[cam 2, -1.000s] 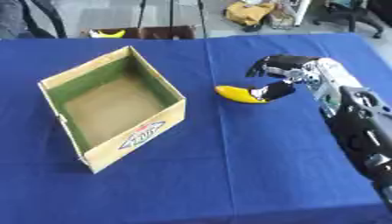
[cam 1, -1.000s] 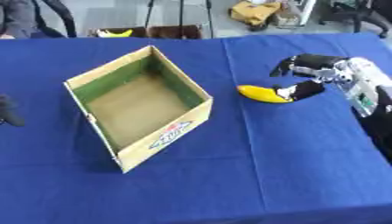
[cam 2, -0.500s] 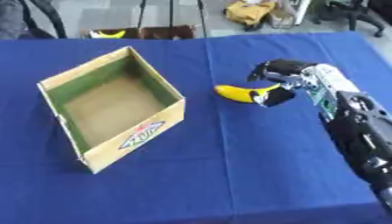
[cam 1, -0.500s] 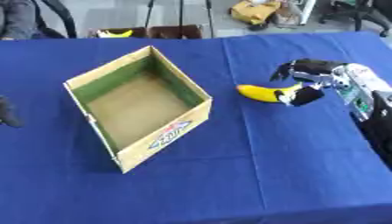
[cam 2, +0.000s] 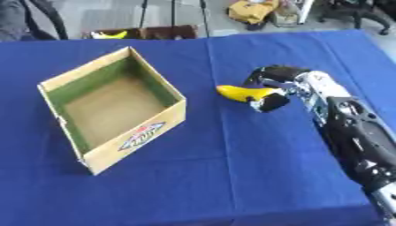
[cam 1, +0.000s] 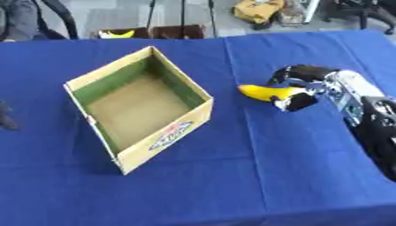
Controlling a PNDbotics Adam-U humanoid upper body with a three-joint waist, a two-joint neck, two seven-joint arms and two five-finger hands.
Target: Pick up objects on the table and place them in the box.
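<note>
Blue table (cam 1: pixel 255 176) | right hand (cam 2: pixel 272 86) open around banana (cam 2: pixel 240 92) | left hand (cam 1: pixel 6 119) unclear, left-eye only

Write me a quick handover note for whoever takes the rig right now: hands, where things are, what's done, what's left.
Right hand: fingers still open around the banana, to the right of the box.
Left hand: only a dark bit shows at the left edge of the left eye view; its fingers cannot be made out.
Cardboard box: open, centre-left on the blue table, nothing inside it.
Done: right hand brought to the banana.
Left: grip it, carry it leftward and release it in the box.
</note>
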